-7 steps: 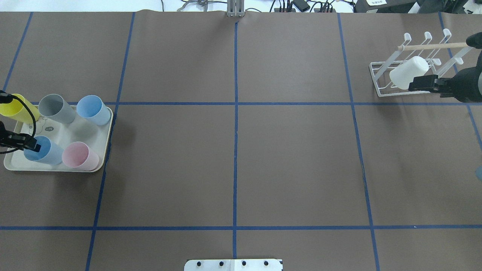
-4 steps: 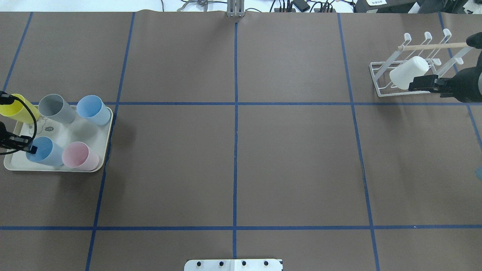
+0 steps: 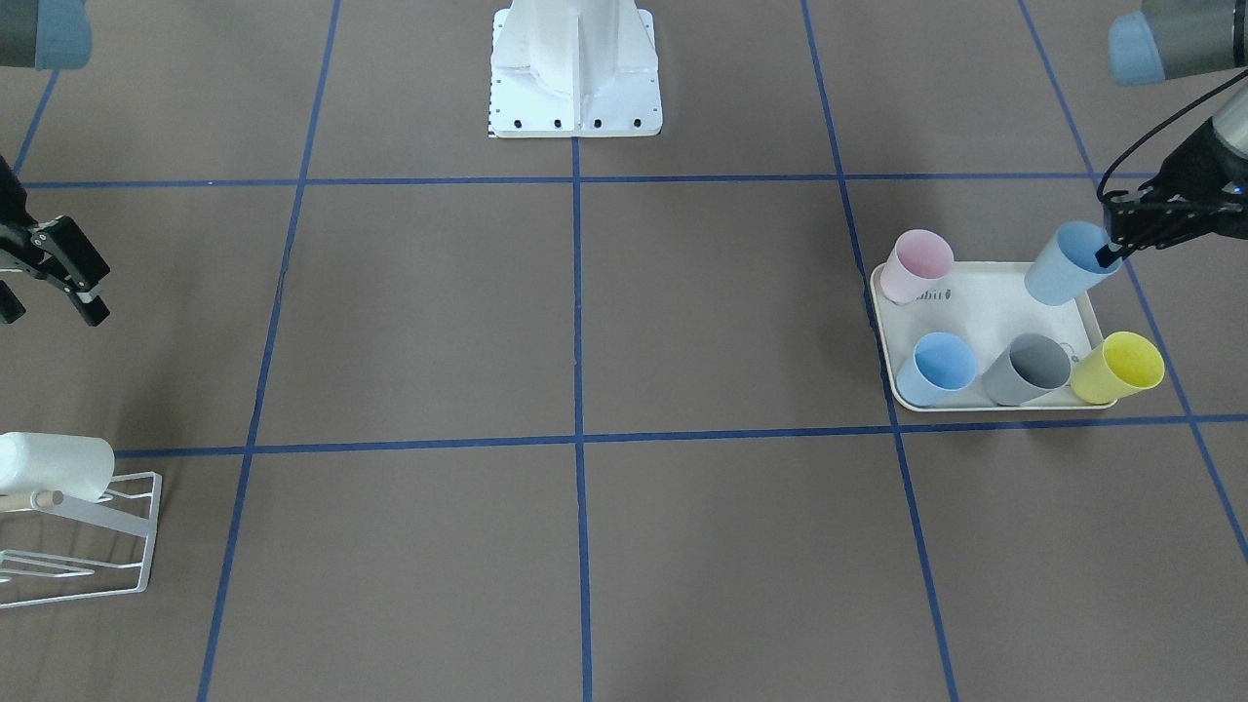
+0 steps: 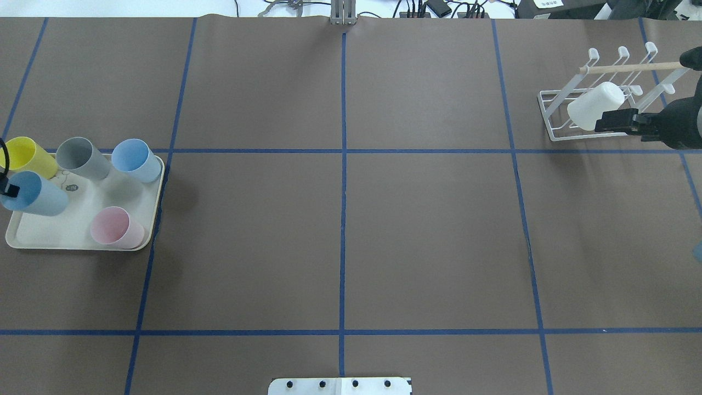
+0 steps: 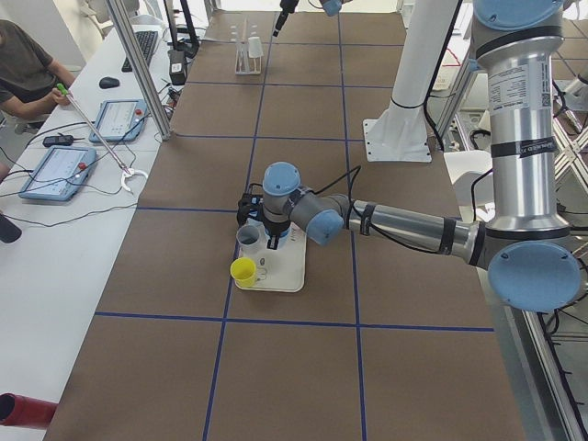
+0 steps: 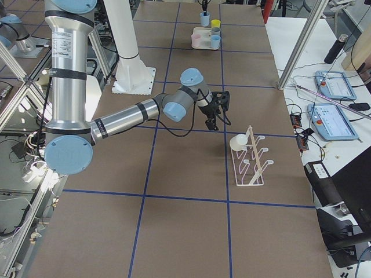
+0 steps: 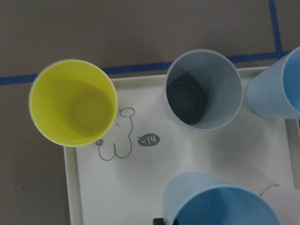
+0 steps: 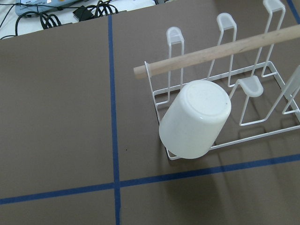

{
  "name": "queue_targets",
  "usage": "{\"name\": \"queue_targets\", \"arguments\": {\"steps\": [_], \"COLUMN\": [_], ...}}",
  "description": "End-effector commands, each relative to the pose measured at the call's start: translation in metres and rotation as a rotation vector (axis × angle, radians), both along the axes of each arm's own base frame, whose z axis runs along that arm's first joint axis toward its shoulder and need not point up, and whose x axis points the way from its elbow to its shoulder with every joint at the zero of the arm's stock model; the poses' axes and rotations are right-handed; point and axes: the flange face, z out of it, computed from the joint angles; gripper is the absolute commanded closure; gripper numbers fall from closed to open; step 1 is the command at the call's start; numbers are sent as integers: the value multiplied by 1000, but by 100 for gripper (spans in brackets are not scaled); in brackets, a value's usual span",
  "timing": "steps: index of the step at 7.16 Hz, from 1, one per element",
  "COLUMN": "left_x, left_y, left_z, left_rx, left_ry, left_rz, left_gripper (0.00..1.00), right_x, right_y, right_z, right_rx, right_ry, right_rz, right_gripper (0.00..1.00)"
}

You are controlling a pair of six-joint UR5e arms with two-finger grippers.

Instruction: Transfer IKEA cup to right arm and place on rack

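My left gripper (image 4: 8, 190) is shut on the rim of a blue IKEA cup (image 4: 34, 193), one finger inside it. The cup (image 3: 1068, 263) hangs tilted above the cream tray (image 3: 985, 292) and fills the bottom of the left wrist view (image 7: 220, 201). The right arm's gripper (image 3: 49, 291) stands open with nothing in it, a little short of the white wire rack (image 4: 554, 118). A white cup (image 4: 595, 105) sits upside down on a rack prong (image 8: 194, 119), under the wooden dowel (image 8: 220, 51).
On the tray stand a yellow cup (image 4: 24, 156), a grey cup (image 4: 82, 158), a second blue cup (image 4: 134, 159) and a pink cup (image 4: 112, 227). The robot base (image 3: 575, 68) is at mid table. A person sits at the side bench (image 5: 23, 69).
The left gripper has lifted the blue cup off the tray. The right gripper has barely moved.
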Motion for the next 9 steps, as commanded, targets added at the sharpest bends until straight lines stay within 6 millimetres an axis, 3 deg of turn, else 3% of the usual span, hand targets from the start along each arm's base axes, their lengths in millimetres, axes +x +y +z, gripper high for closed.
{"name": "queue_targets", "arguments": {"steps": [1, 2, 3, 5, 7, 8, 9], "left_x": [-15, -3, 12, 97, 191, 242, 264], "left_y": [12, -5, -12, -12, -3, 0, 4], "left_z": [-102, -158, -198, -285, -364, -393, -398], "left_rx": [-61, -75, -130, -261, -346, -382, -387], "left_ry": [76, 175, 263, 369, 474, 571, 718], "left_rz": [-112, -140, -134, -117, -142, -172, -199], "left_gripper": [100, 100, 100, 100, 100, 100, 100], "right_x": [0, -2, -3, -6, -32, -42, -48], "right_y": [0, -2, -4, -3, 0, 6, 9], "right_z": [-1, -6, -10, -14, -43, -54, -72], "right_rx": [2, 9, 19, 20, -30, -36, -69], "right_ry": [-2, -7, -12, -21, -162, -236, -355], "right_rz": [1, 0, 0, -4, 45, 52, 89], "right_gripper": [0, 0, 0, 0, 0, 0, 0]}}
